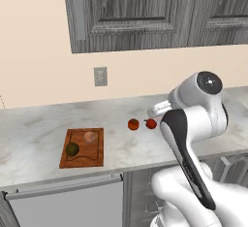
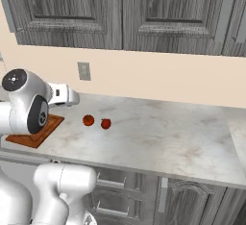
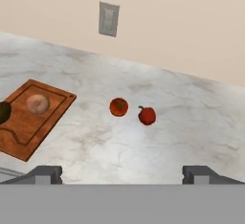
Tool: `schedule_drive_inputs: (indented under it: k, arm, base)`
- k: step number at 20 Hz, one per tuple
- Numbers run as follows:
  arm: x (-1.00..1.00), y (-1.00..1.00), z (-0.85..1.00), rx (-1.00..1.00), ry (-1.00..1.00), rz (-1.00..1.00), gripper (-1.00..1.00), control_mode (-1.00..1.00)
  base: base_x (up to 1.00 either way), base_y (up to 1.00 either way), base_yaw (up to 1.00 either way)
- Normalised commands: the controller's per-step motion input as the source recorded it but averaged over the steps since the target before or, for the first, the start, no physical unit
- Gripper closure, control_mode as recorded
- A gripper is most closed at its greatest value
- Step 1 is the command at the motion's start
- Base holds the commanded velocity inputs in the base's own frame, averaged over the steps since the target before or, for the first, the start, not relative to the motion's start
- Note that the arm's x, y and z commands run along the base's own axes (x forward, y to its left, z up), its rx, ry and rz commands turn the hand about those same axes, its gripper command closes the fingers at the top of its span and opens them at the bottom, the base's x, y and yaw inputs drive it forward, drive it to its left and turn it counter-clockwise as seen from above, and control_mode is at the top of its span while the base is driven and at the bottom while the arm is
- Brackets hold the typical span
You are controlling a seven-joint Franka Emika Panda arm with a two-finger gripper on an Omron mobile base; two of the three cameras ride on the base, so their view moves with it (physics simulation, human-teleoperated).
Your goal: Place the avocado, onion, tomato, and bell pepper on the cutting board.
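Avocado (image 1: pixel 72 149) and onion (image 1: pixel 89 136) are already on the board (image 1: pixel 82 160), avocado near its front left, onion toward the back middle, apart from each other. That leaves two, so I'm halfway by my count. The tomato (image 3: pixel 118 107) and the pepper (image 3: pixel 147 116) sit on the bare counter (image 3: pixel 191 122) to the right of the board, just beside each other but not touching, tomato the nearer one to the board. In the right base view they show as two red dots, tomato (image 2: pixel 88 120) left, pepper (image 2: pixel 105 123) right. My gripper (image 3: pixel 123 174) is released, jaws spread as wide as they go, nothing between them, held up above the counter's front edge and looking down at both red items. I judge the step in hand is the reach for the third item, probably the tomato since it sits almost dead ahead between the fingertips (image 3: pixel 45 174). Next move calls for lowering over it, centring the jaws around it, and closing gently since it's round and may roll or squirt sideways. I need to keep clear of the pepper next door so I don't nudge it. After that, carry left and set it on a free patch of the board, away from the onion and avocado. An outlet (image 3: pixel 108 19) is on the wall behind, not relevant.
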Motion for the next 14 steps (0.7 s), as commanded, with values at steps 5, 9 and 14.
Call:
schedule_drive_inputs:
  k: [5, 9, 14]
  arm:
    - [0.44, -0.03, -0.10, 0.00, 0.20, 0.00, -1.00, -1.00]
    - [0.56, 0.00, -0.30, 0.00, 0.28, 0.00, -1.00, -1.00]
    - [0.47, 0.05, -0.40, 0.00, 0.09, 0.00, -1.00, -1.00]
  base:
    - [0.00, 0.00, 0.00]
    - [0.00, 0.00, 0.00]
    - [0.00, 0.00, 0.00]
